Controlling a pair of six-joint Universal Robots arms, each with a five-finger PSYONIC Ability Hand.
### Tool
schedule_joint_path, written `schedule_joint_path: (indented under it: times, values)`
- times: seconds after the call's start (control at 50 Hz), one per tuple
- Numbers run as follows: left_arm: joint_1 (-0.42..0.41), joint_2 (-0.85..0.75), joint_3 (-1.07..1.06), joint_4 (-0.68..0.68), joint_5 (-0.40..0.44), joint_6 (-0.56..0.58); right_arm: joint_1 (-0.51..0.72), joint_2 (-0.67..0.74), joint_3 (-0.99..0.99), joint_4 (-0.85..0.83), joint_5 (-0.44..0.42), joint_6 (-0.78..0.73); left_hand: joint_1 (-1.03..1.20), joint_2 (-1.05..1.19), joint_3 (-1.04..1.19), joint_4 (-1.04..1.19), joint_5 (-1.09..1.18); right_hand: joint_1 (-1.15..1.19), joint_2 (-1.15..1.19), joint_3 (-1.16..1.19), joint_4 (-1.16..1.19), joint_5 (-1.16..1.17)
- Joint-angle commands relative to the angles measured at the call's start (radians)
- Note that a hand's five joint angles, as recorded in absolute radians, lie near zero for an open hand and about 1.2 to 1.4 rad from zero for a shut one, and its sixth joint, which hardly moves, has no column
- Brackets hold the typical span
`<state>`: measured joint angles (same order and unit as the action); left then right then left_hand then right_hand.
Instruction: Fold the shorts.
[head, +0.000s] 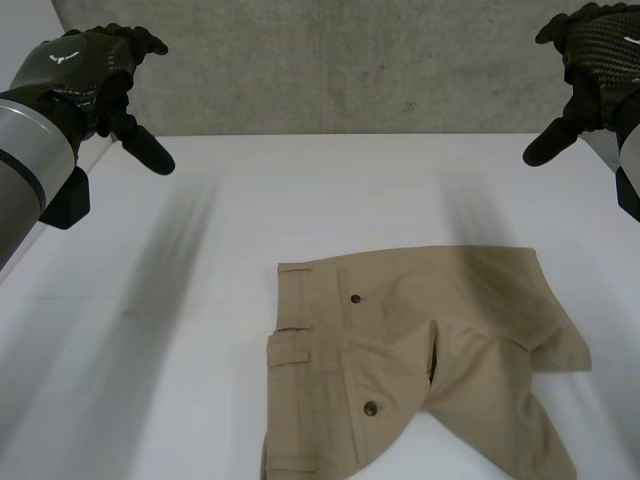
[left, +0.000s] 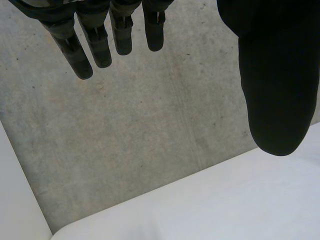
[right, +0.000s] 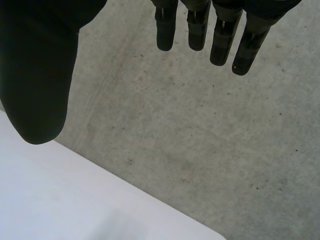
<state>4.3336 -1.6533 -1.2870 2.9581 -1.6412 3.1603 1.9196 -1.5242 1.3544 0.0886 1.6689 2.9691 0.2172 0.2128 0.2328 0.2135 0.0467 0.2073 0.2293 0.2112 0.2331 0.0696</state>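
Note:
Tan shorts (head: 420, 360) lie flat on the white table (head: 200, 300) near its front edge, waistband toward the left, two dark buttons showing, the legs spread to the right. My left hand (head: 85, 70) hangs high at the far left, well away from the shorts, fingers (left: 100, 45) straight and empty. High at the far right is my right hand (head: 595, 55), equally far from the cloth, with straight fingers (right: 220, 40) and nothing in it.
A grey concrete wall (head: 350, 70) lies beyond the table's far edge. The table's rounded far corners (left: 65, 230) (right: 210, 232) appear under each hand. Bare white tabletop surrounds the shorts on the left and behind.

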Motion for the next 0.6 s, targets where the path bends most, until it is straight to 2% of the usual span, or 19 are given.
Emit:
schedule_joint_path:
  times: [0.02, 0.12, 0.14, 0.22, 0.3, 0.38, 0.46, 0.52, 0.6]
  values:
    - [0.001, 0.007, -0.003, 0.001, 0.006, 0.001, -0.008, 0.001, 0.006, -0.001, -0.024, -0.007, -0.033, -0.029, -0.049, -0.029, -0.037, -0.033, -0.055, -0.037, -0.059, -0.070]
    - [-0.018, 0.007, -0.034, 0.004, 0.015, 0.004, -0.011, 0.001, 0.020, 0.011, -0.136, -0.086, -0.027, -0.023, -0.043, -0.023, -0.031, -0.033, -0.055, -0.037, -0.059, -0.070]
    - [-0.029, 0.001, -0.041, 0.007, 0.017, 0.006, -0.014, 0.002, 0.032, 0.032, -0.200, -0.172, -0.024, -0.020, -0.040, -0.021, -0.028, -0.033, -0.055, -0.037, -0.059, -0.070]
    - [-0.084, -0.028, -0.075, 0.013, 0.040, 0.014, -0.057, 0.015, 0.055, 0.088, -0.302, -0.373, -0.016, -0.011, -0.031, -0.012, -0.019, -0.033, -0.055, -0.037, -0.059, -0.070]
    - [-0.141, -0.117, -0.083, -0.004, 0.063, 0.061, -0.065, 0.019, 0.054, 0.109, -0.284, -0.414, -0.007, -0.002, -0.022, -0.003, -0.011, -0.033, -0.055, -0.037, -0.059, -0.070]
    - [-0.248, -0.224, -0.089, -0.016, 0.049, 0.147, -0.067, 0.021, 0.055, 0.109, -0.268, -0.415, 0.017, 0.021, 0.001, 0.020, 0.013, -0.033, -0.055, -0.037, -0.059, -0.070]
    - [-0.325, -0.308, -0.087, -0.014, 0.021, 0.178, -0.076, 0.025, 0.057, 0.109, -0.270, -0.414, 0.034, 0.039, 0.019, 0.038, 0.030, -0.033, -0.055, -0.037, -0.059, -0.070]
    - [-0.344, -0.341, -0.086, -0.013, 0.001, 0.176, -0.076, 0.038, 0.061, 0.106, -0.271, -0.417, 0.043, 0.048, 0.028, 0.047, 0.039, -0.033, -0.055, -0.037, -0.059, -0.070]
    - [-0.359, -0.417, -0.087, -0.011, -0.009, 0.170, -0.074, 0.038, 0.061, 0.106, -0.271, -0.418, 0.160, 0.165, 0.145, 0.164, 0.156, -0.033, -0.055, -0.037, -0.059, -0.070]
